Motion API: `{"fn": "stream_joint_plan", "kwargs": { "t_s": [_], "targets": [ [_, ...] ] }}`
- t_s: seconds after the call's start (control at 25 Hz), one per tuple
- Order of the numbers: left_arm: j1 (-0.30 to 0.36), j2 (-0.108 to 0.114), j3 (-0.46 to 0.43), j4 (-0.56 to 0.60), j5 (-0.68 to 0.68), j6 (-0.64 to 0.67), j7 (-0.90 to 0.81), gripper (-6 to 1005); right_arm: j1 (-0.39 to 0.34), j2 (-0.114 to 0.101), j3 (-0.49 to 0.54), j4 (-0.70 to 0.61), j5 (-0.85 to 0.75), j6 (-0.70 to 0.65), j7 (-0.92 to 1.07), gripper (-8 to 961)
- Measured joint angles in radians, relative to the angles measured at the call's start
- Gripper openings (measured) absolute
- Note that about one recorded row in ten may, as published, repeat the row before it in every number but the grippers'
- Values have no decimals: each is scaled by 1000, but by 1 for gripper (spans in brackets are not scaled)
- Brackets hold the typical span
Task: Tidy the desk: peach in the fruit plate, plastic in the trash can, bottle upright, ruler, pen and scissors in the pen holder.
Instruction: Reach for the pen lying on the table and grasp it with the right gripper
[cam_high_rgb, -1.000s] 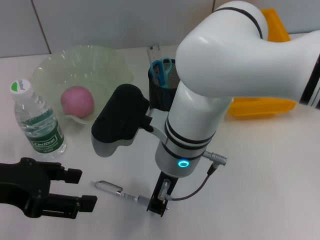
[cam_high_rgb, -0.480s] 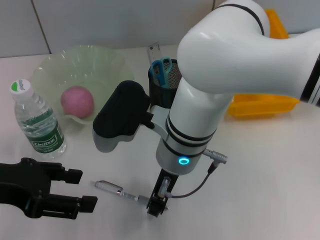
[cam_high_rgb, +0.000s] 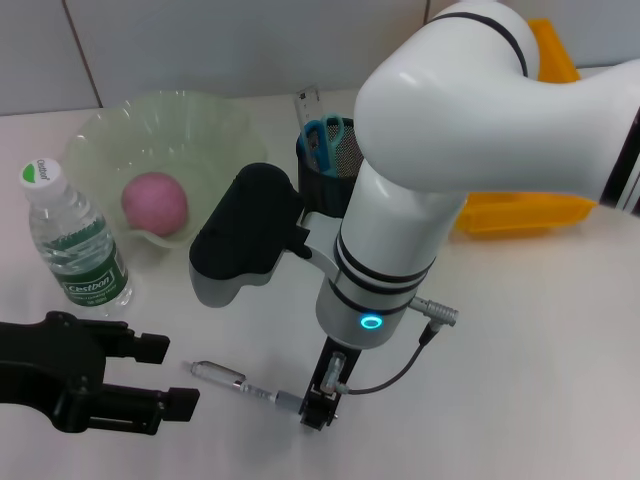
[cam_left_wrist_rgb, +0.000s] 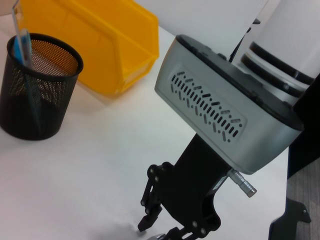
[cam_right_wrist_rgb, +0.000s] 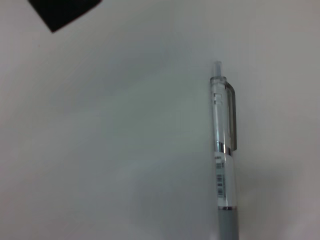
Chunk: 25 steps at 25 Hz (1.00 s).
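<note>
A clear pen (cam_high_rgb: 240, 382) with a grey grip lies on the white desk near the front; it also fills the right wrist view (cam_right_wrist_rgb: 223, 155). My right gripper (cam_high_rgb: 320, 408) points straight down over the pen's grip end, open, with its fingers either side of it (cam_left_wrist_rgb: 165, 227). My left gripper (cam_high_rgb: 165, 375) rests open at the front left, short of the pen's clip end. The pink peach (cam_high_rgb: 155, 203) lies in the pale green fruit plate (cam_high_rgb: 215, 120). The bottle (cam_high_rgb: 75, 240) stands upright. Scissors (cam_high_rgb: 325, 135) and ruler (cam_high_rgb: 307, 103) stand in the black mesh pen holder (cam_high_rgb: 322, 190). Some plastic is in view.
The yellow trash can (cam_high_rgb: 530, 212) stands at the back right, behind my right arm (cam_high_rgb: 450, 130), which covers much of the desk's middle. The pen holder (cam_left_wrist_rgb: 35, 90) and yellow bin (cam_left_wrist_rgb: 95, 40) also show in the left wrist view.
My right gripper has opened a little over the pen's grip end. The pen, the left gripper and the other things have not moved.
</note>
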<state>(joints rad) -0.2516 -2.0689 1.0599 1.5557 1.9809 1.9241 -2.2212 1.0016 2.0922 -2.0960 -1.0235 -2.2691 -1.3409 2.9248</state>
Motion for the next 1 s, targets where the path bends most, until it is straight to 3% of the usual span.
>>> {"fn": "stream_joint_plan", "kwargs": {
  "t_s": [0.64,0.84,1.0],
  "targets": [
    [0,0,0,0,-2,-2,3,786,0,0,-17,-7,6,3,1,304],
    [0,0,0,0,-2,-2,3,786,-1,0,-30,-9,8,5,1,165],
    [-1,0,0,0,-2,-2,3,786,-1,0,-30,-9,8,5,2,157]
  ]
}}
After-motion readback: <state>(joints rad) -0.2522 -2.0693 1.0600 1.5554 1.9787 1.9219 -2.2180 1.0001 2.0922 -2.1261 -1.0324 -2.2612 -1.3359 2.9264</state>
